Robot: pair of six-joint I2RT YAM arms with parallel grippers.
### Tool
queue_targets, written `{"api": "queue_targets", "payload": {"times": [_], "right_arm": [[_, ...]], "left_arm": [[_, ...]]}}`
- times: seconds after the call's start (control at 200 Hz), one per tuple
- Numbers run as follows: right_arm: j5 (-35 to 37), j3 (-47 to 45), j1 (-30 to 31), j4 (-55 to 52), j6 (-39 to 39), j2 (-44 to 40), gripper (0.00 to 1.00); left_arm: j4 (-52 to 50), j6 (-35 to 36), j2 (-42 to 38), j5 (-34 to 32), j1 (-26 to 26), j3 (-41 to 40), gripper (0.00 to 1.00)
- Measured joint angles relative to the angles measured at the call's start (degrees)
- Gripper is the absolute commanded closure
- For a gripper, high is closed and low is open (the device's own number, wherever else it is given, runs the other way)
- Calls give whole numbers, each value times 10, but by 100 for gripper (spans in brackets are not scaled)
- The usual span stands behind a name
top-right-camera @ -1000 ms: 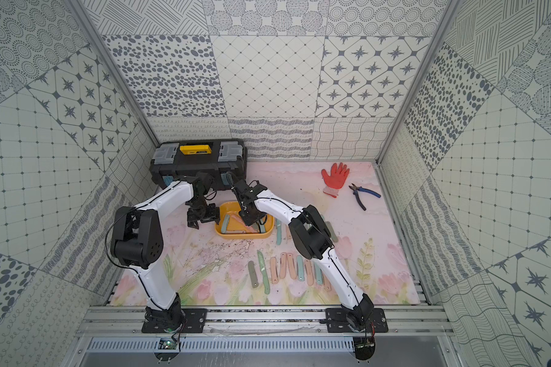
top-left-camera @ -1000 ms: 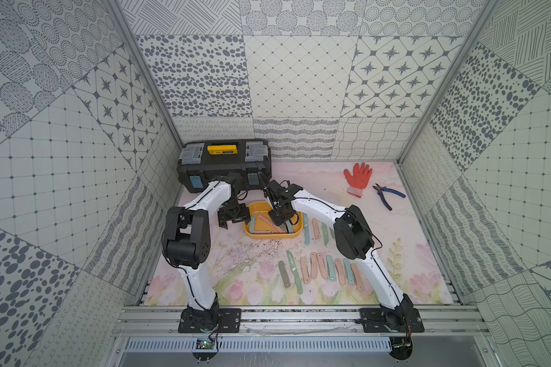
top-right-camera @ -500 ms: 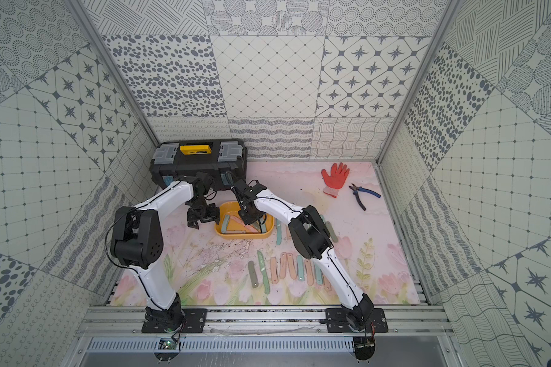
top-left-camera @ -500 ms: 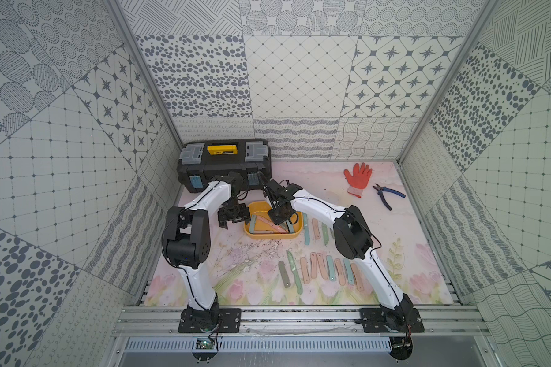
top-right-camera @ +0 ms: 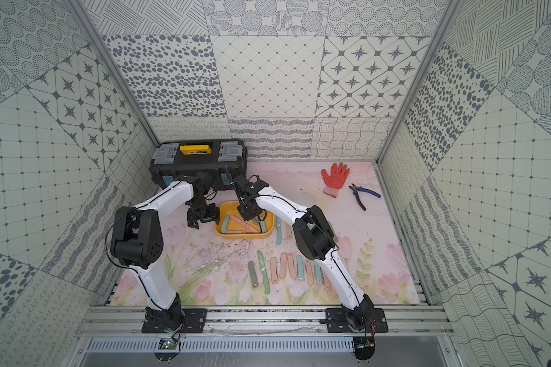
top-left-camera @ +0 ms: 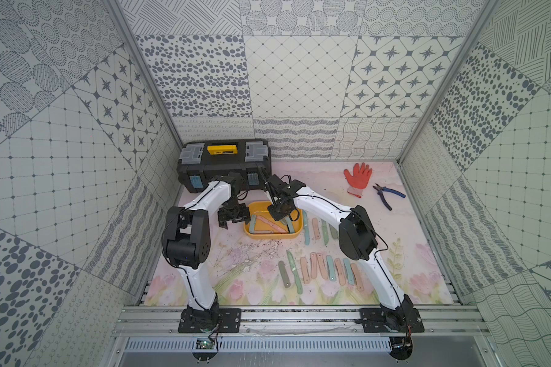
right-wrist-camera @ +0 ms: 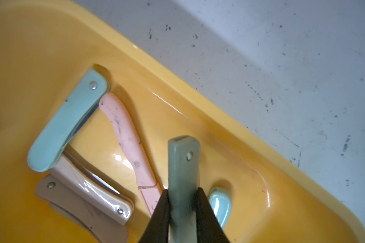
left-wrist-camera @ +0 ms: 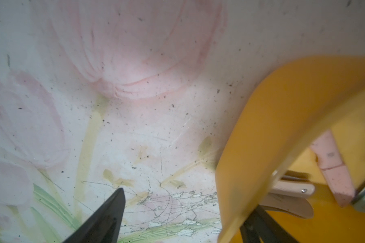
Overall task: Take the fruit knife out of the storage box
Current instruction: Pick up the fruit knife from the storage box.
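Note:
The yellow storage box sits on the flowered mat in the middle, seen in both top views. My right gripper is inside it, shut on a grey-green folded fruit knife whose free end points out over the box floor. Beside it in the box lie a light blue folded knife, a pink knife and cream folded knives. My left gripper is open at the box's left end. It straddles the box wall, one finger on the mat and one inside the box.
A black toolbox stands at the back left, close behind both wrists. A red glove and blue-handled pliers lie at the back right. Several knives lie in rows on the mat to the right of the box and nearer the front.
My right gripper's jaws have closed on the grey-green knife in the box. The left arm has not moved.

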Motion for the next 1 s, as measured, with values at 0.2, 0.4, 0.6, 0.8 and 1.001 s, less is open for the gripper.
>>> {"api": "queue_targets", "payload": {"times": [0.2, 0.4, 0.6, 0.8, 1.001], "right_arm": [[0, 0, 0, 0, 0, -1, 79], [4, -2, 0, -6, 9, -37, 79], [5, -40, -2, 1, 22, -140, 79], [4, -178, -16, 33, 47, -261, 79], [12, -306, -62, 57, 63, -338, 79]], "left_arm": [[0, 0, 0, 0, 0, 0, 19], [0, 0, 0, 0, 0, 0, 19], [0, 0, 0, 0, 0, 0, 19], [0, 0, 0, 0, 0, 0, 19], [0, 0, 0, 2, 0, 0, 19]]}}
